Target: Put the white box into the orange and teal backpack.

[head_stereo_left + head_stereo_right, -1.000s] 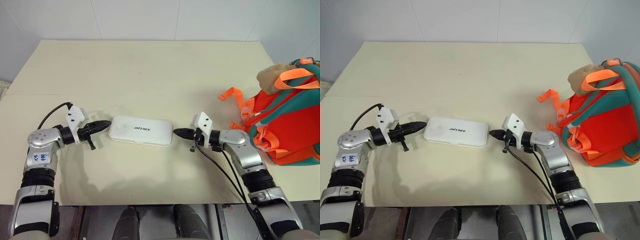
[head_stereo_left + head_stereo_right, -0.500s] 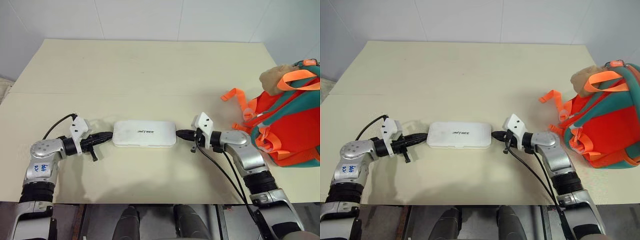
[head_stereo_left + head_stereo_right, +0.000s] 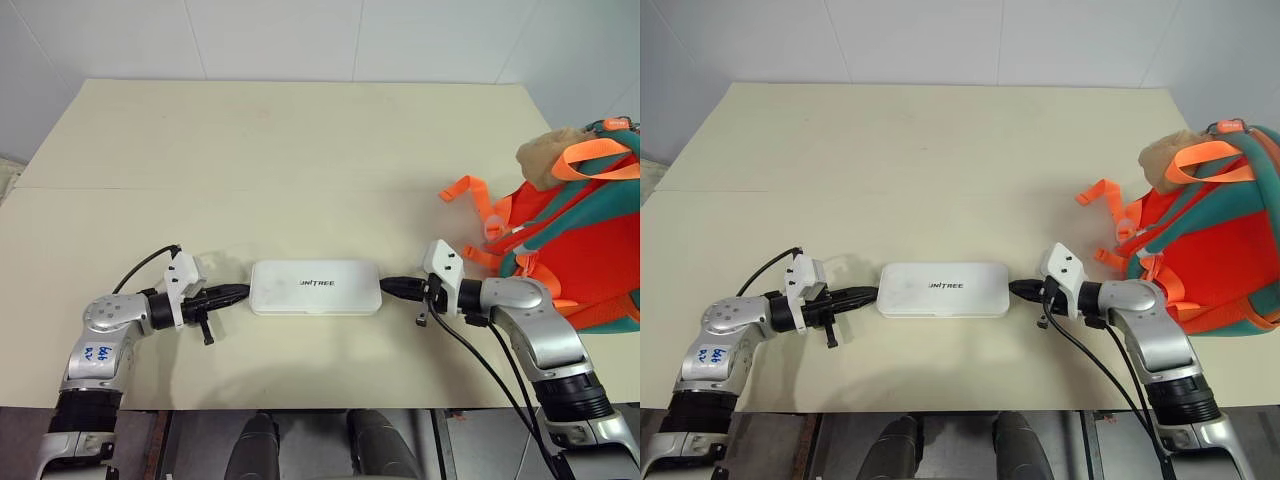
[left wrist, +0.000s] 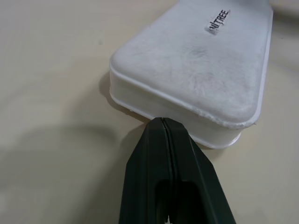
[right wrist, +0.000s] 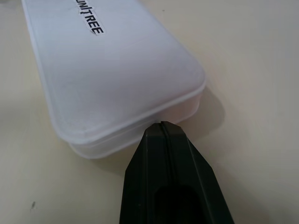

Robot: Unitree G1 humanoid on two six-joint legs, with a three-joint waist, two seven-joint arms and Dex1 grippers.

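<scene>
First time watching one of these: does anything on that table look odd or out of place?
Nothing is spilled or broken. The white box lies flat, pinched end to end between the shut left gripper and right gripper. The orange and teal backpack slumps at the table's edge.

a cream table [image 3: 300,150] stands against a white, seemingly tiled wall [image 3: 280,40] under soft, even light.

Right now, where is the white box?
The white box lies flat near the table's front edge, pinched endwise between the shut left gripper and right gripper, left of the backpack.
</scene>
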